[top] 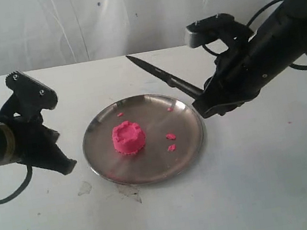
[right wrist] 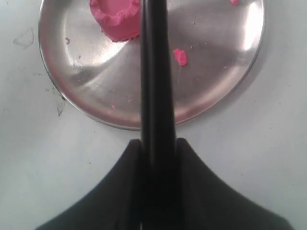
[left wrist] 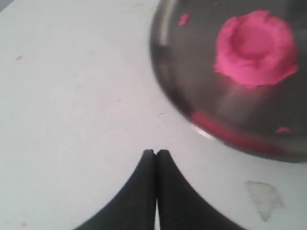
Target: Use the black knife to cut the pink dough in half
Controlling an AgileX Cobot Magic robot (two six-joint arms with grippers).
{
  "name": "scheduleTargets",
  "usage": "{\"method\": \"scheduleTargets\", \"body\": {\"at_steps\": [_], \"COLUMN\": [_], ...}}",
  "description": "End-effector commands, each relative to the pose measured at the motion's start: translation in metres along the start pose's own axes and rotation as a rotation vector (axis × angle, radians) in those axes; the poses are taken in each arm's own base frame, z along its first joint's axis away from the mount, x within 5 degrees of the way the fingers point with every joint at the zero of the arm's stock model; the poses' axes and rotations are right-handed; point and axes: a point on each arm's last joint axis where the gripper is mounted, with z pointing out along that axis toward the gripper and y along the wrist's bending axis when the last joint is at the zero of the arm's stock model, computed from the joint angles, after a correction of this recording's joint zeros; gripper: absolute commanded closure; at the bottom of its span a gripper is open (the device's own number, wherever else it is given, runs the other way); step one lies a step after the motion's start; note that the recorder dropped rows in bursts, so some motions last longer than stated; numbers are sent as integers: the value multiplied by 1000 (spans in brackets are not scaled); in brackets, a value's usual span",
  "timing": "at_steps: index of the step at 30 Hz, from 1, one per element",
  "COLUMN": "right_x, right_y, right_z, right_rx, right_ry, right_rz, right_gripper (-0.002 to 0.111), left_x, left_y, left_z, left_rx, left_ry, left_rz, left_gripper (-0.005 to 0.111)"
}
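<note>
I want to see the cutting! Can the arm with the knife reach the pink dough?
Probably yes. The right fingers hold the black knife by the plate, and nothing stands between blade and pink dough.

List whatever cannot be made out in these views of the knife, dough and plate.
Black knife handle: in the exterior view, its rear end buried inside the right gripper.
Knife tip: in the right wrist view, it runs off the frame edge.
Pink dough: in the right wrist view, cropped by the frame edge and partly behind the blade.
Steel plate: in the left wrist view, blurred, with its far part cut off by the frame.
</note>
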Motion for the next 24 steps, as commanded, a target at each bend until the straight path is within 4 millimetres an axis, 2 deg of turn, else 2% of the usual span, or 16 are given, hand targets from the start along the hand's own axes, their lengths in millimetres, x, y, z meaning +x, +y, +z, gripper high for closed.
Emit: {"method": "scheduleTargets", "body": {"at_steps": [1,4,6,8,10,12,15,20,24], "right_x": [-1,-3,-4,-4,-5,-5,-5,-5,-1], "right_y": [11,17,20,23,24,25,29,37,34], "right_z": [3,4,4,5,5,6,7,15,41], "right_rx": [36,118,195,246,251,239,194,75,29], "right_ry": [32,73,101,115,113,113,111,109,160], "right_rz": [-66,-119,-139,-129,-106,-107,-130,-203,-239], "right_gripper": [108,108,108,108,108,108,108,108,108], "left_x": [-9,-8,-6,-7,-15,-24,-33,-54,-65], "left_y": [7,11,12,7,-3,-13,-18,-15,-6], "left_z": [-2,1,6,10,13,14,16,24,27], "left_rx": [-119,-140,-117,-43,97,224,297,237,137], "left_ry": [99,255,419,529,551,516,428,185,53], "left_rz": [14,76,114,111,90,93,136,129,298], "left_gripper": [107,107,107,107,107,107,107,107,107]}}
